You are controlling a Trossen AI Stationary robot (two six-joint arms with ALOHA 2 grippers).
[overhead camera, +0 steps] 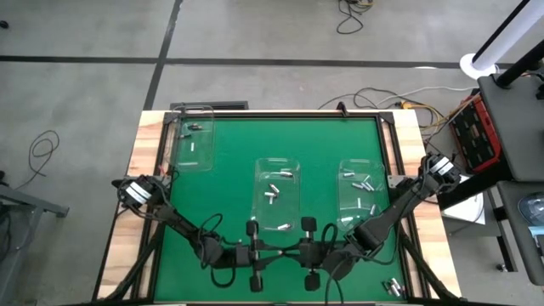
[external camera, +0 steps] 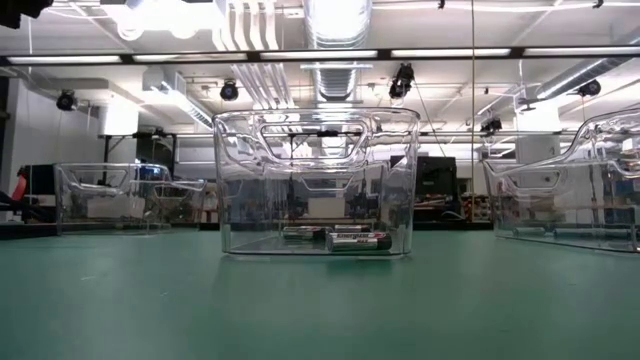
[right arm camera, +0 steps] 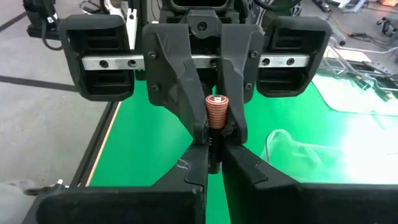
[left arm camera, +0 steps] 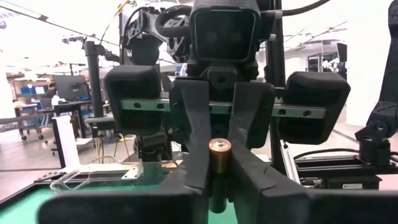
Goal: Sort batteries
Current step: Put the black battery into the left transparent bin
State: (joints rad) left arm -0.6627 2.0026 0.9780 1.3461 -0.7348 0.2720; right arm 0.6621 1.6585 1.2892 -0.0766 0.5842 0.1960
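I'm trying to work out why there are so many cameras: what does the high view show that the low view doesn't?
Only the high view shows the two dark arms, left gripper and right gripper meeting tip to tip over the green mat, plus loose small silvery cylindrical batteries on the mat near its front right corner. Only the low view shows the ceiling lights. Both show three clear plastic bins and more batteries in the middle one. Neither shows the single battery both grippers' fingers pinch.
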